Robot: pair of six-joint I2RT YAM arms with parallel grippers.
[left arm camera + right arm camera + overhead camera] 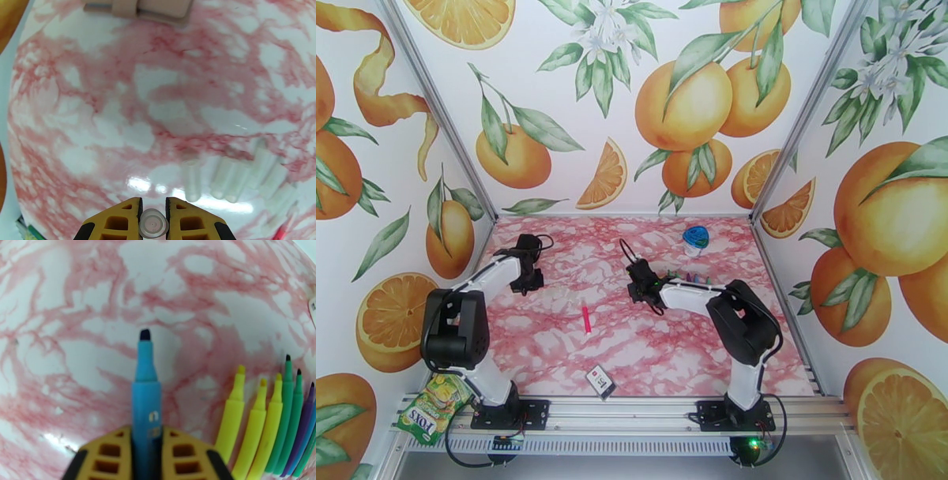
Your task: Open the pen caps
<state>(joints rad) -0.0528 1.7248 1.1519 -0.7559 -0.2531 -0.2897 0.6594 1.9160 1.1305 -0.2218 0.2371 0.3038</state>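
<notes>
Spanning a pink marbled table (553, 347), my two claws are both clamped. Bottom centre of the right wrist view, the right claw (146, 437) grips one uncapped blue pen (145, 390); the left claw (153, 215) pinches one clear cap (154, 228). Best, I judge, to lower each flat before letting go. Lower right: three yellow pens (233, 417), three green pens (287, 405), at least one purple pen (306, 417); roughly six loose caps (229, 179).

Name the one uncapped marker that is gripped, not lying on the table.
The blue marker, clamped in the right gripper with its dark tip out. The yellow markers, green markers and purple marker lie loose in a row beside it.
</notes>
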